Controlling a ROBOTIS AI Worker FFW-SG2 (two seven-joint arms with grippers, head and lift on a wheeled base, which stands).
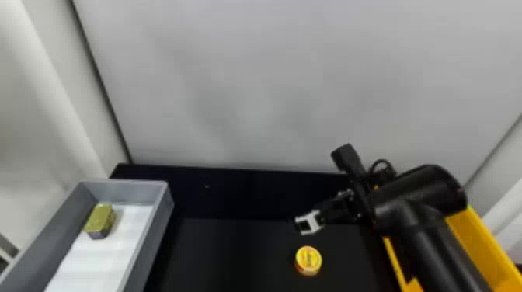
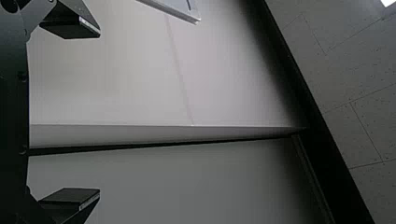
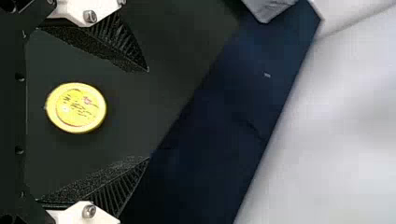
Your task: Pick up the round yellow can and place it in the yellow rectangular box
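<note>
Hanging near the round yellow can (image 1: 308,261), the right gripper (image 1: 302,226) has its fingers spread. The can sits on the black table (image 1: 233,252), between the gray tray (image 1: 162,202) and the yellow box (image 1: 481,242). The left gripper's (image 2: 99,112) fingers stand wide apart.

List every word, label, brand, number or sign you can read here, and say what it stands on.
No text can be read for certain, so there is nothing to quote.
Round yellow can: dark and reddish print-like marks on its lid, too small to read.
Small olive-yellow block in the grey tray: no legible text.
Yellow rectangular box: no legible text on the part in sight.
</note>
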